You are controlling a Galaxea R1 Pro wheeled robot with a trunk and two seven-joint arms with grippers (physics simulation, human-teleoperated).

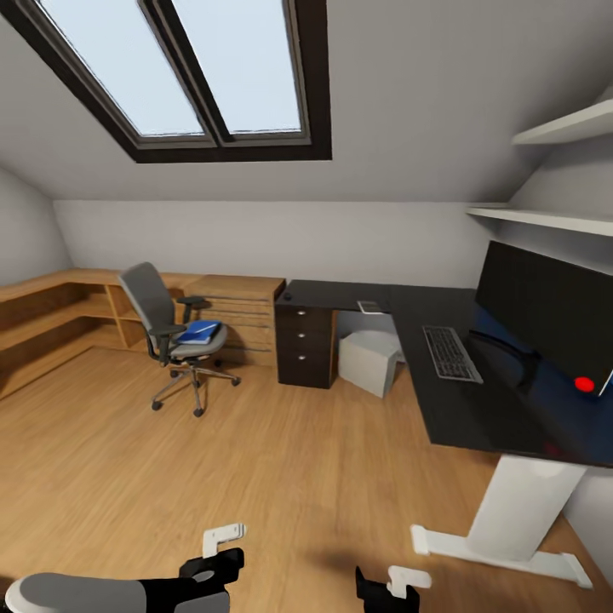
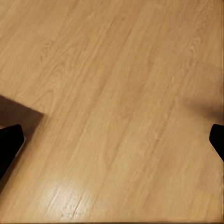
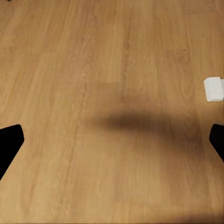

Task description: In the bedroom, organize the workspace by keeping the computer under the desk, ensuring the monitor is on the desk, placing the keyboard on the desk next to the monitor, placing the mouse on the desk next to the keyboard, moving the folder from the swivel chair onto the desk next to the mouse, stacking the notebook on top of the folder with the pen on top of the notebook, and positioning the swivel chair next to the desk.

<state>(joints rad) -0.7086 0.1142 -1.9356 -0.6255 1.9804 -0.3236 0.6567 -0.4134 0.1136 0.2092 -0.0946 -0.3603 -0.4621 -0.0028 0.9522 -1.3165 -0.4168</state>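
Facing: I look across the bedroom's wood plank floor (image 1: pixel 255 460) toward the black desk (image 1: pixel 477 409) under the skylights (image 1: pixel 196 68).
Left gripper (image 2: pixel 112 140): my wrist camera shows its two dark fingertips far apart at the frame edges, empty, over bare floor.
Right gripper (image 3: pixel 112 140): fingers (image 3: pixel 9 142) likewise spread wide, nothing between them; the desk's white foot (image 3: pixel 213 88) shows near one tip.
Monitor (image 1: pixel 545 315): standing on the desk.
Keyboard (image 1: pixel 449 352): flat on the desk, just in front of the monitor.
Computer (image 1: pixel 368 359): on the floor under the desk, beside the drawer unit (image 1: pixel 304 345).
Swivel chair (image 1: pixel 170 332): well apart from the desk, near the wooden chest (image 1: pixel 238 311).
Folder (image 1: pixel 199 331): blue, lying on the chair seat.
Small flat item (image 1: pixel 371 306): on the desk's far end; I cannot tell what it is.
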